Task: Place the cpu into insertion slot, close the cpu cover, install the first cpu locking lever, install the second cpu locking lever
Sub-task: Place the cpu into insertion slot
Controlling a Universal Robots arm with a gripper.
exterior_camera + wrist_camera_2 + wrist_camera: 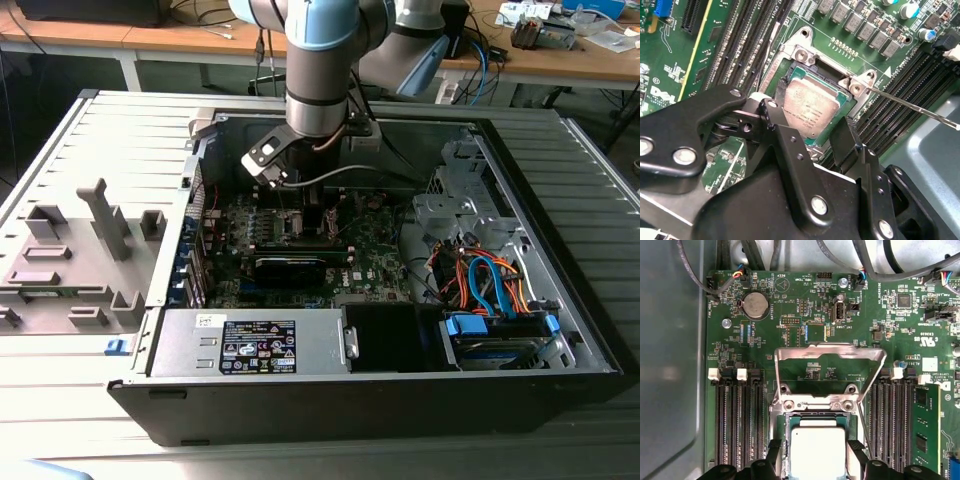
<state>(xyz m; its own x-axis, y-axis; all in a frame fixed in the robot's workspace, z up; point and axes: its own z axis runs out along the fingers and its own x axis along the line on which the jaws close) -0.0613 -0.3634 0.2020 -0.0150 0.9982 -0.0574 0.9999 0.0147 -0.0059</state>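
Vertically the arm (320, 70) hangs, fingers (856, 450) straddling cpu (817, 452).

You've got bright, even overhead light in the exterior view; the motherboard (300, 245) dims toward twelve o'clock, in the arm (320, 60)'s shadow; in the first wrist view the cpu (817, 455) glares pale; the cpu cover (830, 351) glints.

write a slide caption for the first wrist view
The gripper straddling the cpu at the insertion slot, with the cpu cover hinged open on the green motherboard.
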